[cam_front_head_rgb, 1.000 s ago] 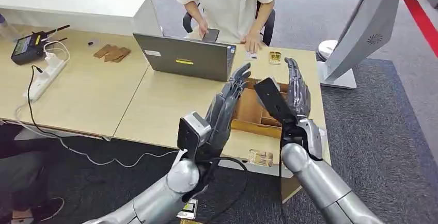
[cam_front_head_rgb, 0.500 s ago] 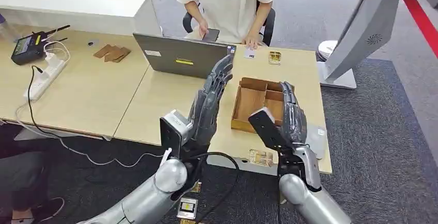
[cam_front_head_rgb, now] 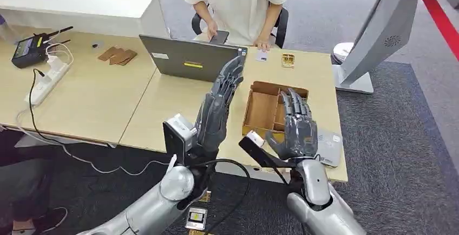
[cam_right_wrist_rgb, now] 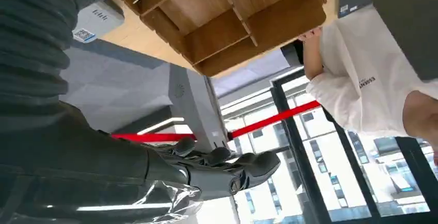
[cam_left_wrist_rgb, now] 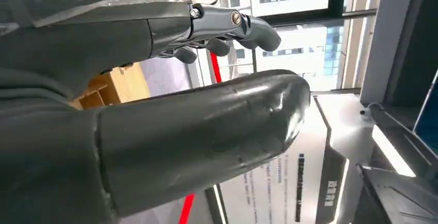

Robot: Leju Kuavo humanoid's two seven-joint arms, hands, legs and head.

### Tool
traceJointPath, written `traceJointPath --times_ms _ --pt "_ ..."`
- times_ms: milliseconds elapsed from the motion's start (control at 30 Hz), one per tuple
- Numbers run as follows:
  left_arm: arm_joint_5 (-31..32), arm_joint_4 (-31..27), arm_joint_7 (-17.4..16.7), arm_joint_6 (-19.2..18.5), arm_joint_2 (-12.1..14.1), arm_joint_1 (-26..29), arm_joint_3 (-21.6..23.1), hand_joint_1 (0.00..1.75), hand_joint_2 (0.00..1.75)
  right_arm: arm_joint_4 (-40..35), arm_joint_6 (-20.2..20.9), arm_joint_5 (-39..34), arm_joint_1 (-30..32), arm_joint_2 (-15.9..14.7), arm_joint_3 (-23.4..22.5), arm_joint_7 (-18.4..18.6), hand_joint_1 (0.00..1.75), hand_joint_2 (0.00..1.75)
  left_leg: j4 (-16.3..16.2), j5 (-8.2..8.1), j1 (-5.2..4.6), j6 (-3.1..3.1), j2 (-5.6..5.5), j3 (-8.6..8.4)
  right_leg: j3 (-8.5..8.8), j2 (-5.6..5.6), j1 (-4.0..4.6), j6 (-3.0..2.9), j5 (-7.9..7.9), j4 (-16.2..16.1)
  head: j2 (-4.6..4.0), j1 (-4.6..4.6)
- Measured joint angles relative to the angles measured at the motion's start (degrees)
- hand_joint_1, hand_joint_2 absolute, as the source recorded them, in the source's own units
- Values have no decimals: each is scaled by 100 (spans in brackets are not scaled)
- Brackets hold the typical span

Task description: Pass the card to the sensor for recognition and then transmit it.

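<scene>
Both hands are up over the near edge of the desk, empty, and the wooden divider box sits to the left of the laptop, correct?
Not quite. In the head view the wooden divider box sits to the right of the laptop, not the left, just beyond the right hand. The rest holds: the left hand and right hand are raised over the desk's near edge with nothing in them.

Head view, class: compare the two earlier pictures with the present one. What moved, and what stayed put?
The right hand came down and back toward the robot. The right hand dropped from above the cardboard tray to the table's near edge; the left hand rose slightly. Neither holds anything. The tray, laptop and seated person stayed put.
</scene>
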State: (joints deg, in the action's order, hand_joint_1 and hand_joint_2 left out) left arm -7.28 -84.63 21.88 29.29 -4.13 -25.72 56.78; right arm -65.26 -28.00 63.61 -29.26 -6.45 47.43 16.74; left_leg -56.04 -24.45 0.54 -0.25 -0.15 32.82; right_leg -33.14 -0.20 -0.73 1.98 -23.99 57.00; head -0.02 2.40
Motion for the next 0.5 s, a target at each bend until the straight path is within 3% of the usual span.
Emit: traceJointPath --times_ms 500 --pt "13 0 61 -94 0 4 26 0 0 957 48 -96 -121 380 144 -120 0 175 0 0 0 0 0 1 0 0 0 0 0 0 0 0"
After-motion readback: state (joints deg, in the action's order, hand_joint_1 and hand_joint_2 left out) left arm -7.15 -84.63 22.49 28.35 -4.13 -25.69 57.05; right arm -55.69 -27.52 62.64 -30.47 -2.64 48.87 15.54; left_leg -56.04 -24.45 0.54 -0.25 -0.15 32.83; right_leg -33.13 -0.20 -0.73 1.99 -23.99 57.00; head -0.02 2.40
